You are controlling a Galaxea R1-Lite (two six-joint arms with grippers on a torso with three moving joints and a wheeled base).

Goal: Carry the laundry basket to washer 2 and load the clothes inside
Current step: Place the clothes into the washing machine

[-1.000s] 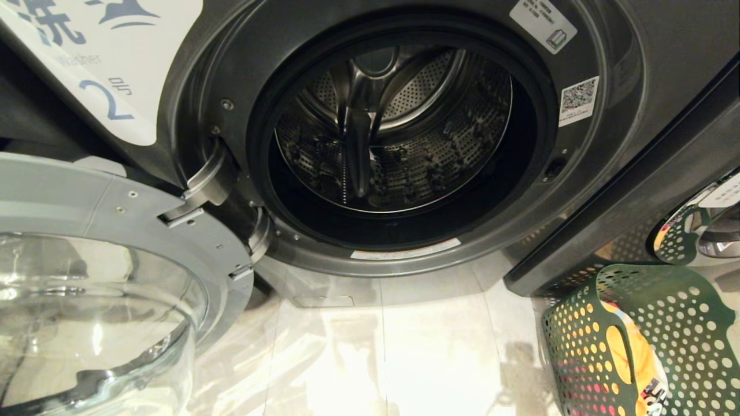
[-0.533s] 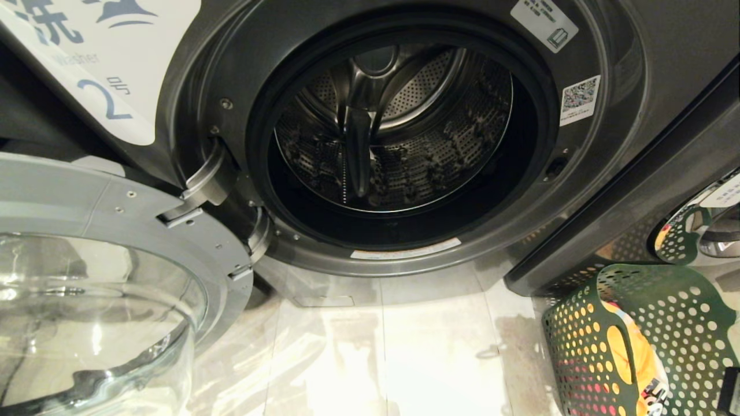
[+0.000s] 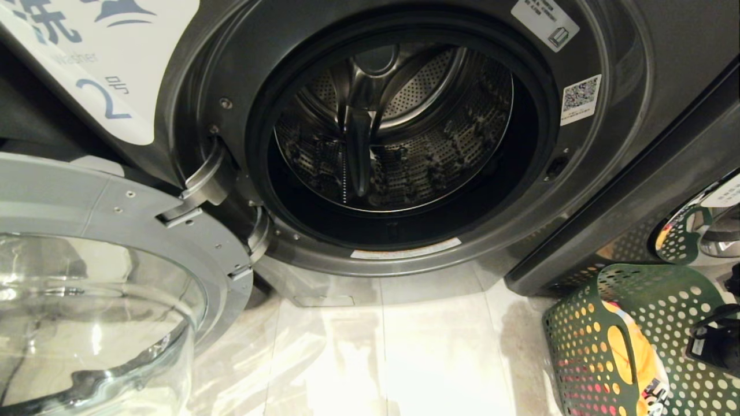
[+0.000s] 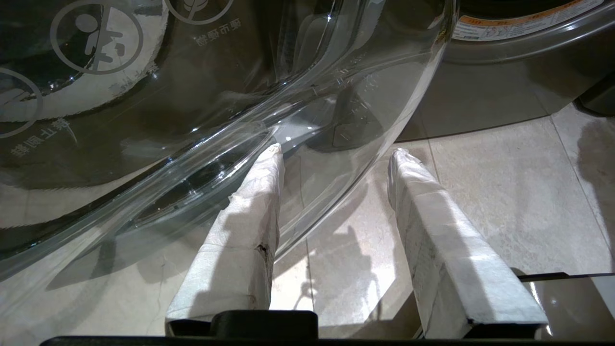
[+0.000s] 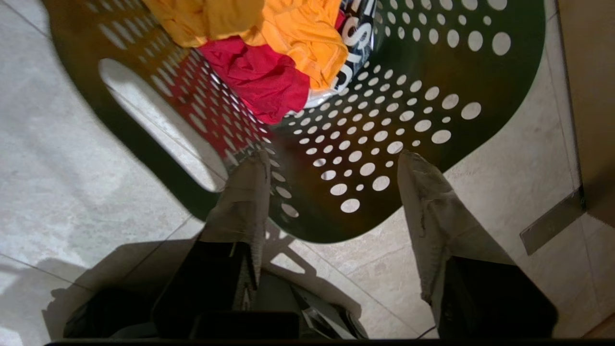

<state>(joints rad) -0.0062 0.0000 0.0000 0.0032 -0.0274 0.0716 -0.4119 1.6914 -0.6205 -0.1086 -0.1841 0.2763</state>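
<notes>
Grey washer 2 [image 3: 624, 144] is seen door-open, drum empty. One green laundry basket [image 3: 653, 346] sits on floor at its right, holding three clothes [image 5: 269, 53]: orange, red, white. Two grippers: right gripper [image 5: 331, 161] above basket rim, jaws apart; left gripper [image 4: 336, 154] by glass door, jaws apart, nothing held.

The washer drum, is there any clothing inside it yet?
No, the drum of washer 2 shows bare metal, and the clothes lie in the laundry basket.

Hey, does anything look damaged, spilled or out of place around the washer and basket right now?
Nothing spilled. The clothes sit inside the laundry basket, upright on the floor. The white wrapping on the gripper fingers has torn, ragged edges; otherwise nothing stands out.
</notes>
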